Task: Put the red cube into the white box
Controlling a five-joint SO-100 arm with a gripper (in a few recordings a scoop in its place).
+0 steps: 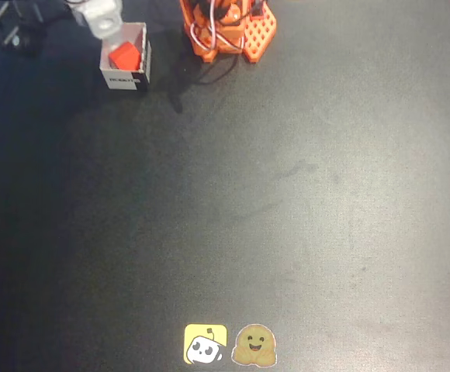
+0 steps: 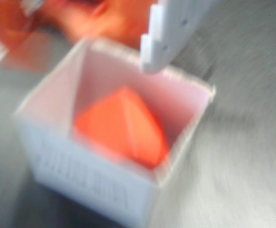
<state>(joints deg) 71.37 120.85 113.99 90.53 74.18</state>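
The red cube (image 1: 123, 56) sits inside the white box (image 1: 126, 78), tipped so that a corner and an edge point upward rather than a flat face. In the wrist view the cube (image 2: 121, 126) is bright red-orange and matte, filling much of the box's floor and leaning toward the near right wall; the picture is blurred, so its exact contact with the walls cannot be told. The box (image 2: 88, 175) is square and open-topped with thin white walls, and a dark printed label runs along its near side in both views.

The box stands near the far left corner of the black table (image 1: 287, 217), just left of the arm's orange perforated base (image 1: 229, 31), which sits at the far edge. A dark cable trails from the base onto the table between the two.

The white upper segment of the arm reaches from the far edge over the far side of the box. The end effector (image 1: 101, 17) hovers above the box's far rim. In the wrist view one white notched finger (image 2: 164, 40) hangs over the far wall, clear of the cube; nothing is between the fingers, so it has let go, though how wide it stands cannot be told.

Some dark parts of the arm and hand show at the far left corner. Two stickers, a yellow one (image 1: 205, 344) and a brown smiling one (image 1: 254, 346), sit at the near edge, well apart from the box.
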